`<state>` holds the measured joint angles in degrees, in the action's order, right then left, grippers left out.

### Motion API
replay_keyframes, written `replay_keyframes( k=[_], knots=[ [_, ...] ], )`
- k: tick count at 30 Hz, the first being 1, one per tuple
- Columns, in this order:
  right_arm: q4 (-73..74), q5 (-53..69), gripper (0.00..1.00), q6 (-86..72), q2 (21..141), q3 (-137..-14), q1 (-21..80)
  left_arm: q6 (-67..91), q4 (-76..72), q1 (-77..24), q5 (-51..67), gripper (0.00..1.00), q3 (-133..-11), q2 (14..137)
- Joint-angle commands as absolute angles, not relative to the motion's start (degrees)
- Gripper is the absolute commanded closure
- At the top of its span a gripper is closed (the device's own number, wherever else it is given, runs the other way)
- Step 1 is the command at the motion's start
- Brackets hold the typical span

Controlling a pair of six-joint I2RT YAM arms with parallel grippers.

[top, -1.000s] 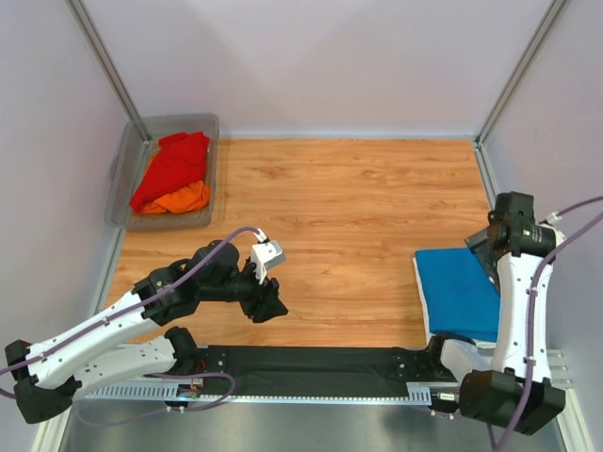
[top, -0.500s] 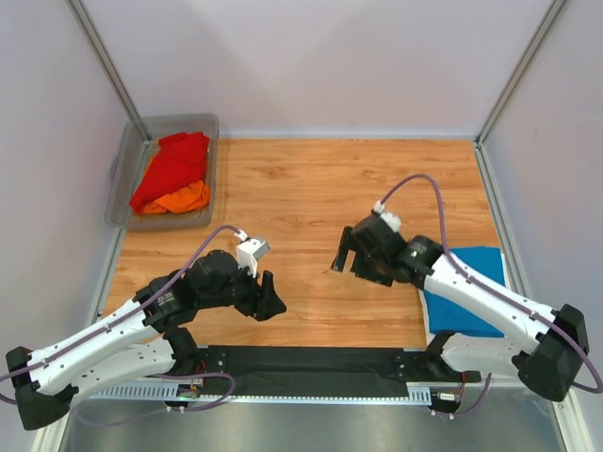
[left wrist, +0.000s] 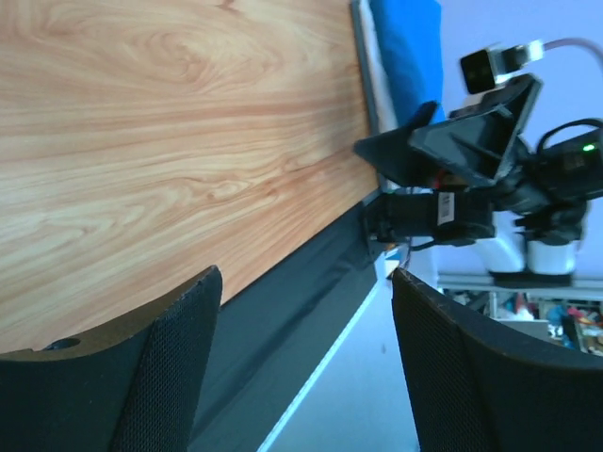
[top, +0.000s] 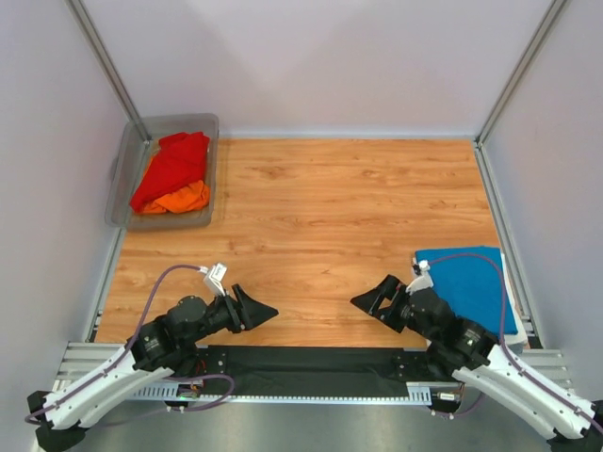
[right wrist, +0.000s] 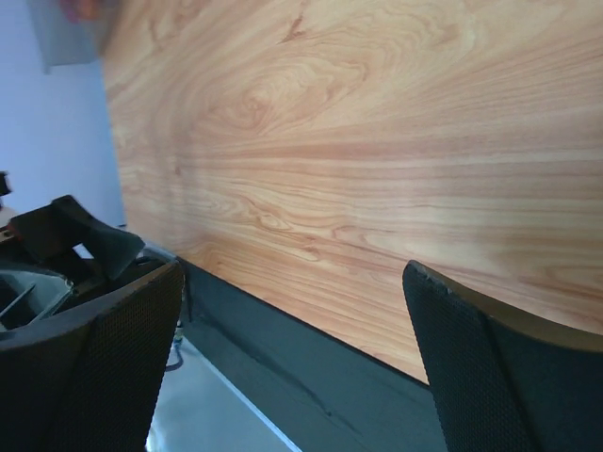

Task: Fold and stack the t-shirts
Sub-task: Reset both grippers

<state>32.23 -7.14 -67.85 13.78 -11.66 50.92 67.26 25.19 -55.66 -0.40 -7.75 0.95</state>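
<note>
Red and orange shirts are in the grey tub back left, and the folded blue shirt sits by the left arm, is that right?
No. The top view shows the folded blue shirt by the right arm. The red shirt and orange shirt are in the tub.

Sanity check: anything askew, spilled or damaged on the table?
Nothing stands out. Folded blue t-shirt lies flat on the white t-shirt at the table's right edge; red t-shirt and orange t-shirt sit crumpled inside the tub.
</note>
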Motion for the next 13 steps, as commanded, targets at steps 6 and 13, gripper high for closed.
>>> replay_keyframes(
  k=[6,13],
  knots=[
    [20.5,-1.32,0.0,-74.27,-2.82,1.84,51.07,76.54,4.24,-55.55,2.81,0.21,4.98,-7.37],
    [16.43,1.14,0.0,-75.06,-1.84,4.57,51.15,75.15,2.63,-55.63,4.22,0.2,5.27,-6.32]
  ],
)
